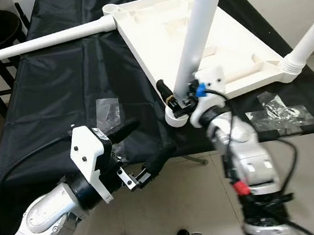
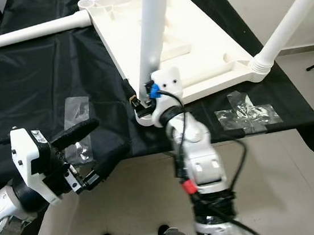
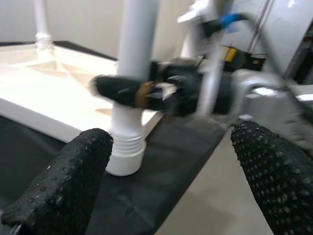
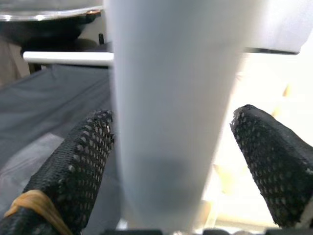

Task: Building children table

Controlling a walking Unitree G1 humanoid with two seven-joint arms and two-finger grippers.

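A black-draped bench [image 1: 55,84] carries an upturned white children's tabletop [image 1: 182,40], lying from centre toward 1 o'clock. One white leg [image 1: 50,40] points out flat toward 10 o'clock, another [image 1: 308,41] rises at 3 o'clock, and a third leg [image 1: 198,32] stands in the near corner socket. The right gripper [image 1: 179,100] has its jaws set around the base of that third leg, fingers on either side. The left gripper [image 1: 143,148], at 7 o'clock by the bench edge, holds its jaws spread apart and empty. Clear plastic wrappers [image 1: 280,114] lie at 4 o'clock.
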